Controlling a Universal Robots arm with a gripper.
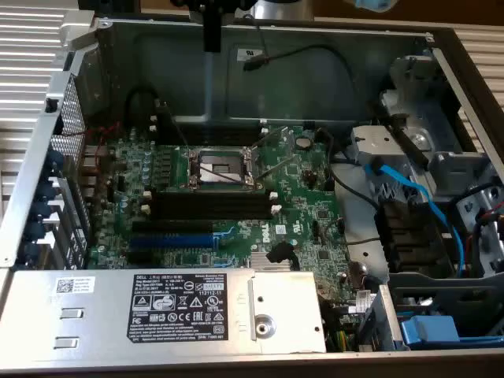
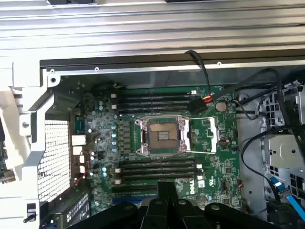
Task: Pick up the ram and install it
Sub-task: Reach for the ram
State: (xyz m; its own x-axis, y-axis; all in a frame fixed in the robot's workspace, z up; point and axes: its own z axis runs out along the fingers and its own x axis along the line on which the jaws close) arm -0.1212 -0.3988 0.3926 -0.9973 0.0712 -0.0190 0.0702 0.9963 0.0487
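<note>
The claw hangs high over the open case, closed, with its fingertips pressed together. You cannot tell the ram apart from the dark slots, so its place and long axis cannot be stated. The slots run along the exterior view's left-right, just beside the socket. Read "DELL" on the board and on the black label of the power supply.
</note>
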